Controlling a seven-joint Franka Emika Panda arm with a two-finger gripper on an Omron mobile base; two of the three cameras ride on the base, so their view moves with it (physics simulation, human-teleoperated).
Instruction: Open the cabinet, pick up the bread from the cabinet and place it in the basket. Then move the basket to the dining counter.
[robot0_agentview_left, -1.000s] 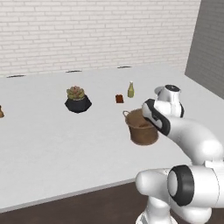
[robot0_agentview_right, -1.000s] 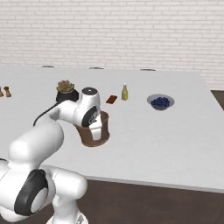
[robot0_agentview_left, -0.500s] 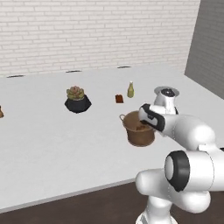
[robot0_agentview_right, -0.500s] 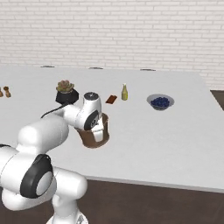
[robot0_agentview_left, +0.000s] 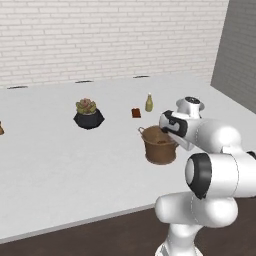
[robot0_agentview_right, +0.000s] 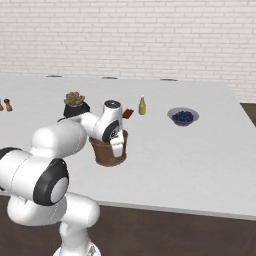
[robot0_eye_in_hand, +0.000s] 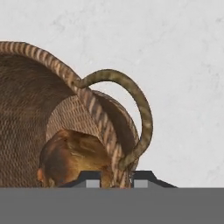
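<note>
Near the bench's front edge, toward its right end, we saw the basket (robot0_agentview_left: 159, 145) standing upright on the white bench (robot0_agentview_left: 60, 155), the bread (robot0_eye_in_hand: 72, 159) lying inside it. Our fingers (robot0_eye_in_hand: 114, 177) straddled the basket's rim, one tip inside by the bread and one outside, at the foot of the looped handle (robot0_eye_in_hand: 131, 109). They stood narrowly apart about the rim wall; we could not tell whether they pinched it. We judged that the release turned on this: the rim ran between the tips. Farther back stood a plant pot (robot0_agentview_left: 88, 118), a small bottle (robot0_agentview_left: 149, 103) and a bowl (robot0_agentview_right: 182, 116).
</note>
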